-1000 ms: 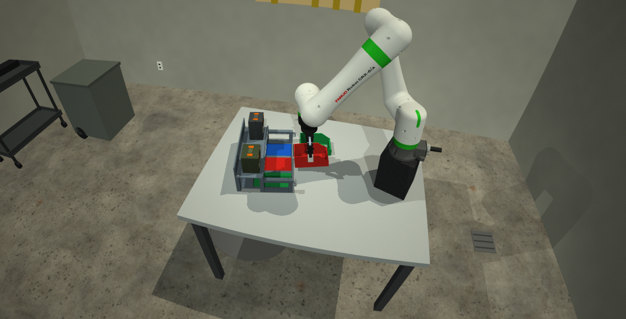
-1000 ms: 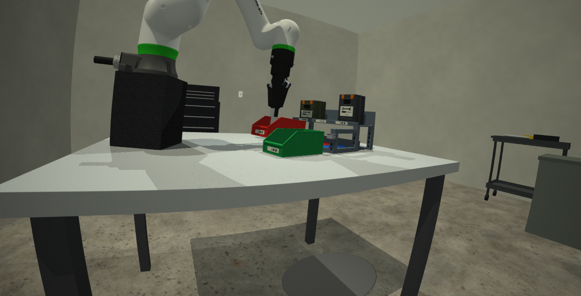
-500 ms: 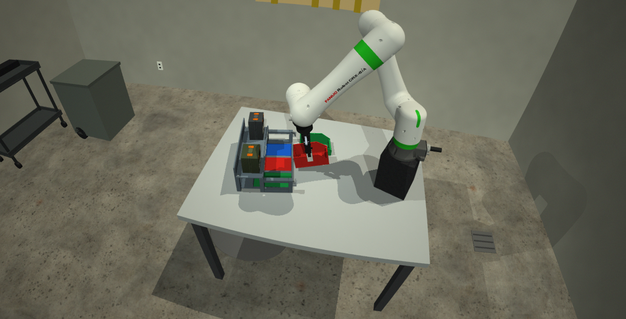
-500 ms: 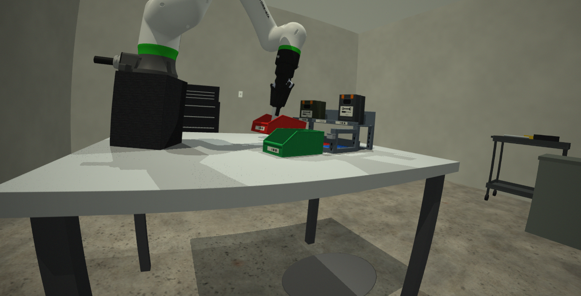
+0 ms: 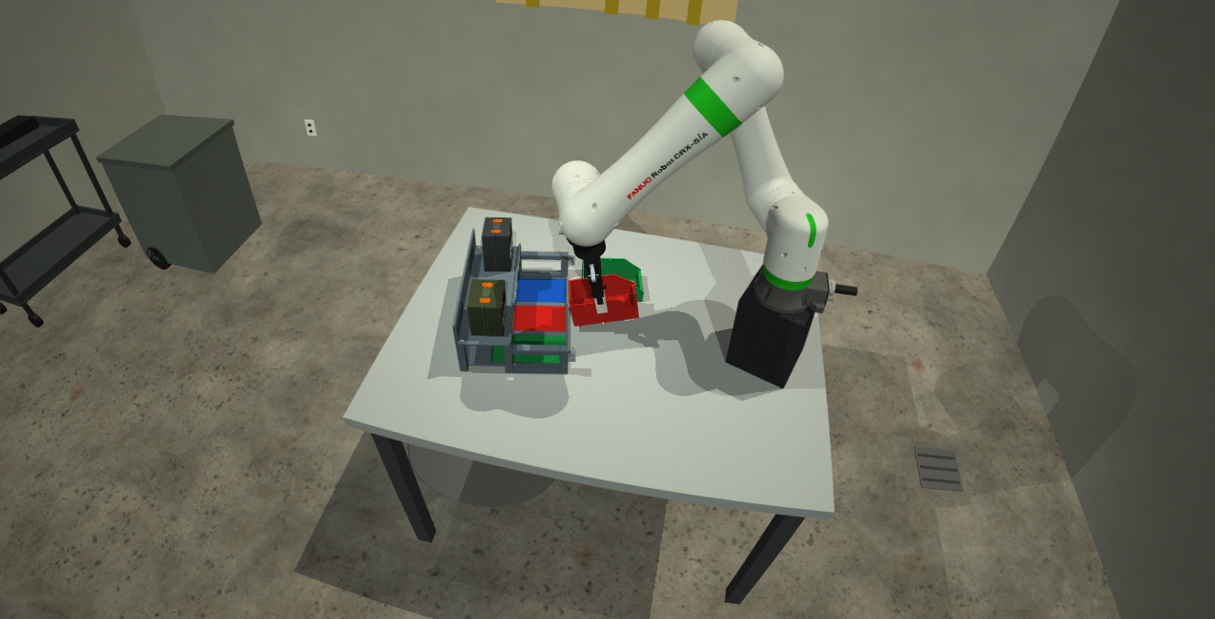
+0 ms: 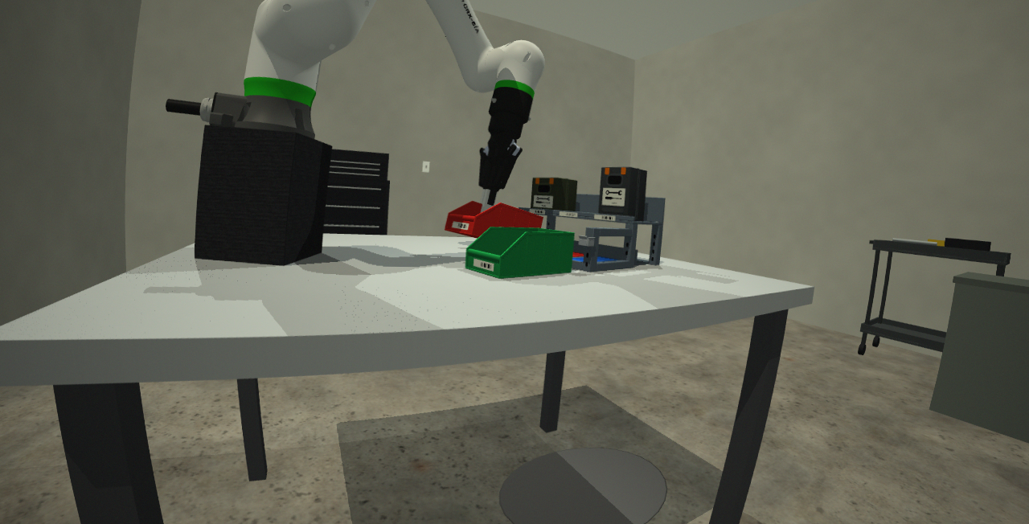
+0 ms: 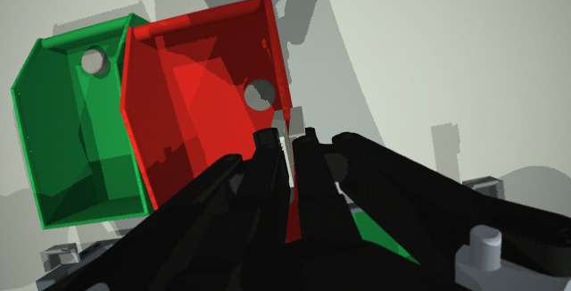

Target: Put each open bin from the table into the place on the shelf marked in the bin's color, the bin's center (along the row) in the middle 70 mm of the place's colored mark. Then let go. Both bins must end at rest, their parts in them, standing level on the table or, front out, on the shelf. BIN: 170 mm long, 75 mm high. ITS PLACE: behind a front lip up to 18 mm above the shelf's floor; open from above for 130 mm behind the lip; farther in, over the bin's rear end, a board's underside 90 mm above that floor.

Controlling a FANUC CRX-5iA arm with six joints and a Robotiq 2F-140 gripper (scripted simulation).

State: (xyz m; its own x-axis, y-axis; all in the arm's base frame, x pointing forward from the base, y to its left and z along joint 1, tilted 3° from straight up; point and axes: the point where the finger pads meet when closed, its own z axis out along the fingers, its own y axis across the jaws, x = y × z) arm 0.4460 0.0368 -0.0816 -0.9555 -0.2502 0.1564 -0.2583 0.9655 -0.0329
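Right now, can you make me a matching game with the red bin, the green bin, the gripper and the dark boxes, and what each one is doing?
Things:
1. red bin
2. green bin
3. gripper
4. dark boxes

States:
A. standing free on the table
B. on the shelf's top
C. held by one wall
D. shut on something thin

Pairs: 1-C, 2-A, 3-D, 4-B
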